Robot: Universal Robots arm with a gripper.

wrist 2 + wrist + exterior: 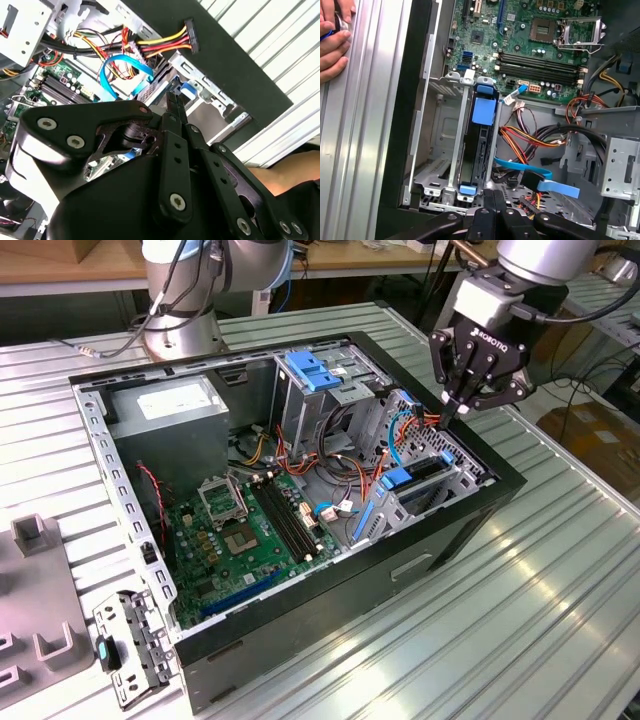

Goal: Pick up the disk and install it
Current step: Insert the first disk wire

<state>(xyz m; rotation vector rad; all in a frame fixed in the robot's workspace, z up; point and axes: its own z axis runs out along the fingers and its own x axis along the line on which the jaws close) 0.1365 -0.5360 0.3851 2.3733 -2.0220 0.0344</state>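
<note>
Exterior view: pincer (452, 412), closed on nothing, poised just above the disk (420, 475) standing edgewise inside an open computer case (450, 532) on a ribbed metal table (560, 590).

My gripper's (172, 100) own body blocked much of the case (235, 65) in the second wrist view. The disk (476, 155) stood edge-on in its cage (437, 150), its label hidden from me. The first wrist view's edge cut off a person's hand (332, 42).

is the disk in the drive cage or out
In: the disk sits edge-up between the grey drive cage walls, blue carrier tabs at both ends.
</note>
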